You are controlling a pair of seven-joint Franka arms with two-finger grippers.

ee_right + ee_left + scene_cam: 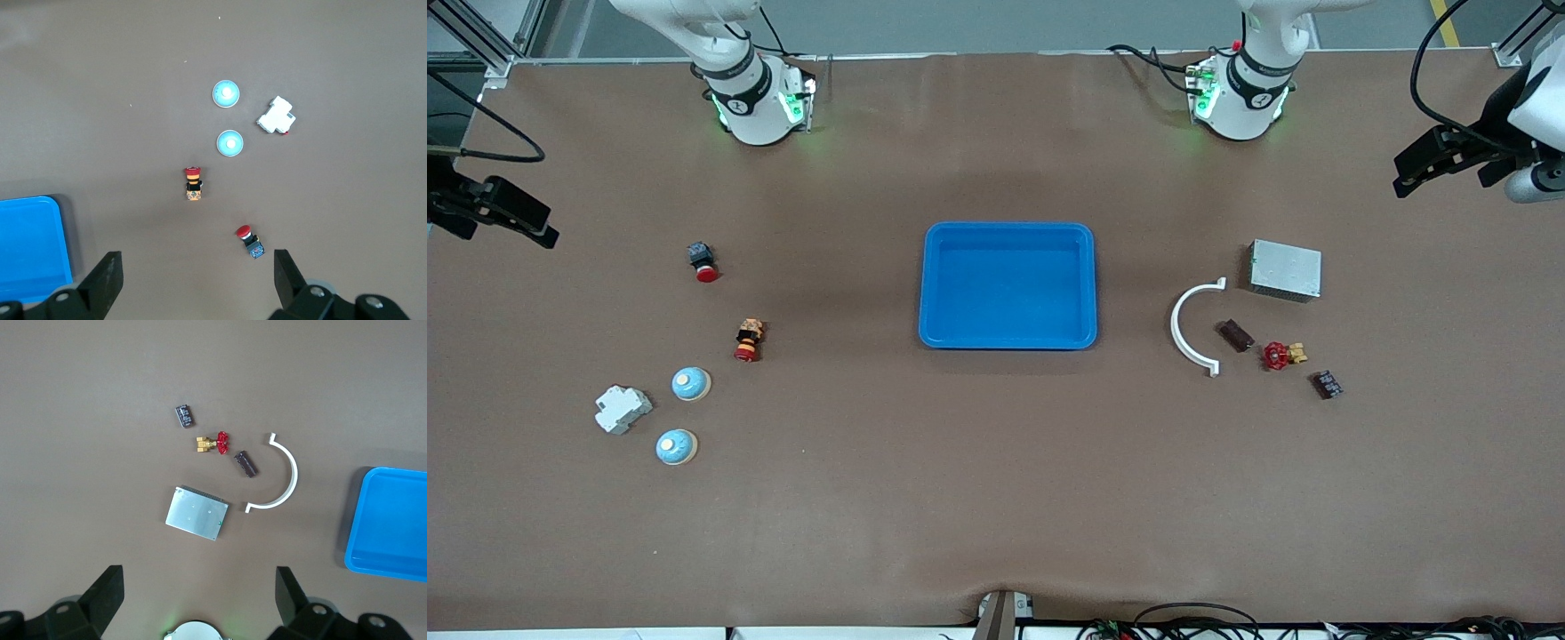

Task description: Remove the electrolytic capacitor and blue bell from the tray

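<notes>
Claws spread and empty, left gripper (198, 577) waits at three o'clock of the bare tray (1007, 233), right gripper (197, 259) at nine; blue bell (691, 383) and capacitor (1236, 335) already lie outside, so I'd reach for neither.

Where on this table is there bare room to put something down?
The wide strip nearer the camera than the tray is bare, as are the gaps beside it. It is crowded around the two bells and the white arc.

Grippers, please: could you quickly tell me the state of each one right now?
Left gripper: open, holding nothing.
Right gripper: open, holding nothing.
</notes>
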